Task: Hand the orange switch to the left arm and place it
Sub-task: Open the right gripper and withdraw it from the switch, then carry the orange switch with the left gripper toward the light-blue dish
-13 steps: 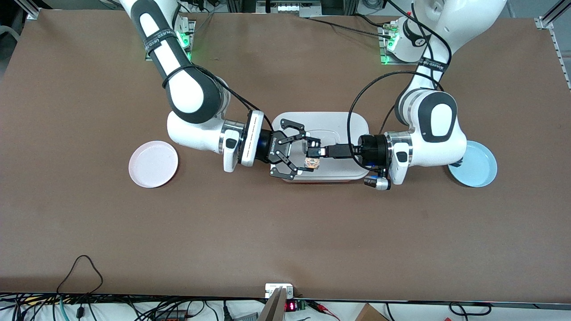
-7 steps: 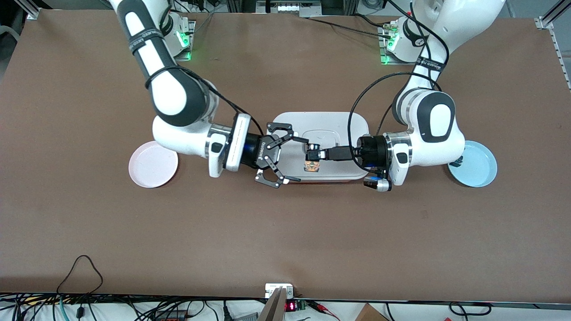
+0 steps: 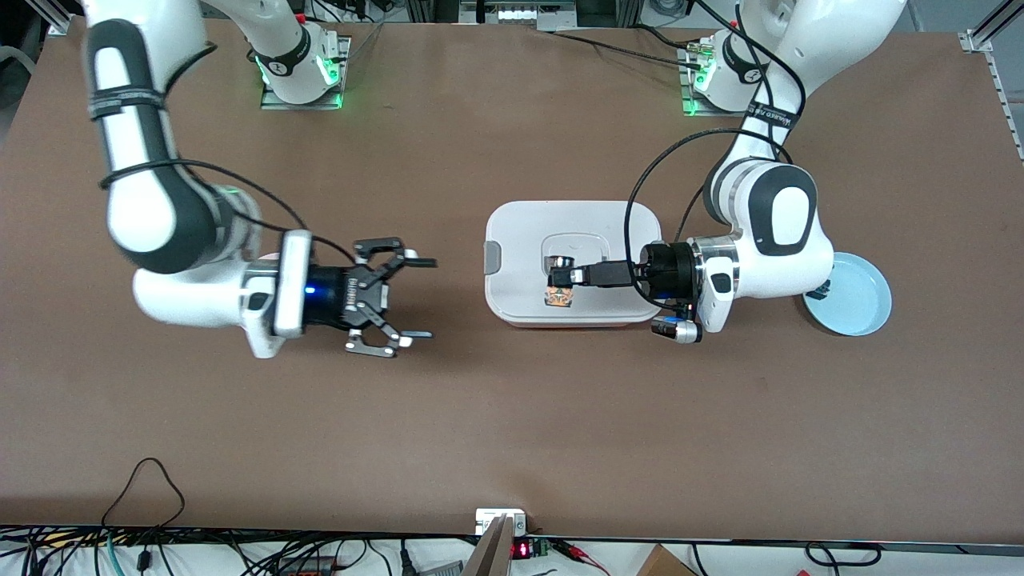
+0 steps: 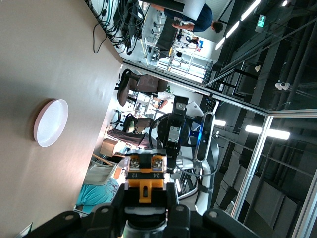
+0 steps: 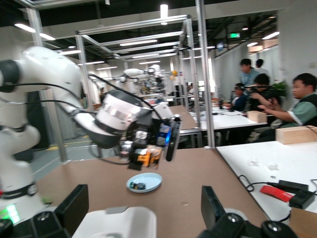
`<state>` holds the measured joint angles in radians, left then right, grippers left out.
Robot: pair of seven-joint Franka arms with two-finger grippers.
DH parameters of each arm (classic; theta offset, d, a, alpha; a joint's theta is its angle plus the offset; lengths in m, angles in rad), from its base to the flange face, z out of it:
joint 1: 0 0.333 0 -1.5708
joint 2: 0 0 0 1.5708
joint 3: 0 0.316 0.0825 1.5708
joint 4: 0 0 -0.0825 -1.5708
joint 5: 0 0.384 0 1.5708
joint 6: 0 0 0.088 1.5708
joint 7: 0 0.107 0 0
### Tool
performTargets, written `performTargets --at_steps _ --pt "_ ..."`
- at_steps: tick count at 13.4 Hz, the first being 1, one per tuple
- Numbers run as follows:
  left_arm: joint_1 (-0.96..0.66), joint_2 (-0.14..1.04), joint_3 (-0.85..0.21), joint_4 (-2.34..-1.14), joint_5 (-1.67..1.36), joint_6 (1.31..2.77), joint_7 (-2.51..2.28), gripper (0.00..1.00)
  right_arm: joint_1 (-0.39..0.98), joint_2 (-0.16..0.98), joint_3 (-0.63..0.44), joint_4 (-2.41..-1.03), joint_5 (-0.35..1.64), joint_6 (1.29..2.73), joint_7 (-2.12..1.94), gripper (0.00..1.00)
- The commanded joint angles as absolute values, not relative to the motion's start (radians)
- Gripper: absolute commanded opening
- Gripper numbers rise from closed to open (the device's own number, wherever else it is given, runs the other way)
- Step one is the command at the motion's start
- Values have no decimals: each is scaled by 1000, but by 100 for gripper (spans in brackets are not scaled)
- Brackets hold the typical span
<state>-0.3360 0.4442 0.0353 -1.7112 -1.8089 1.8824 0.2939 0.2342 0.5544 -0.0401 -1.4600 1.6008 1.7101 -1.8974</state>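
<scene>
Front view, box: the white box (image 3: pixel 572 260) sits in the middle of the brown table (image 3: pixel 512 416).
Front view, left gripper: the left gripper (image 3: pixel 560 286) reaches in sideways over the box lid. Its fingers are squeezed tight on the orange switch (image 3: pixel 559 297).
Front view, orange switch: it is up in the air over the box, on the side nearer the front camera.
Front view, right gripper: the right gripper (image 3: pixel 422 298) hangs over bare table toward the right arm's end, well apart from the box. Its two fingers are spread wide with nothing between them.
Front view, plates: a blue plate (image 3: pixel 854 294) lies by the left arm's elbow. The pink plate is mostly hidden under the right arm.
Left wrist view: the orange switch (image 4: pixel 144 177) sits pinched between the black fingers (image 4: pixel 168 196). A pink plate (image 4: pixel 50 122) lies on the table. The right gripper (image 4: pixel 176 130) shows farther off.
Right wrist view: the left gripper (image 5: pixel 144 154) holds the orange switch (image 5: pixel 147 156) up above the blue plate (image 5: pixel 144 182). A small dark thing lies in that plate. The box (image 5: pixel 115 221) shows as a white lid low in the picture. The right gripper's own fingers (image 5: pixel 75 201) stand far apart.
</scene>
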Motion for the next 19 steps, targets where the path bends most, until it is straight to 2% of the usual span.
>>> performTargets --at_steps 1,3,5,11,14,19 --pt "-327 419 41 -1723 -1769 1864 296 0 83 480 -23 -1519 1490 1503 -1894 100" --pt "-293 411 41 -1723 -1697 1839 296 0 -21 468 -23 -1517 1422 1344 -1899 100" --pt "-255 408 41 -1726 -1660 1764 295 0 -67 460 -23 -1516 1376 1276 -1899 100" --pt "-132 399 48 -1724 -1438 1589 295 0 -86 459 -69 -1496 1165 1282 -1809 100" --pt "-109 387 51 -1724 -1361 1574 296 0 -84 454 -112 -1398 984 1275 -1599 100" --pt "-78 356 51 -1721 -1160 1574 296 0 -69 279 -127 -1367 581 1285 -1107 100"
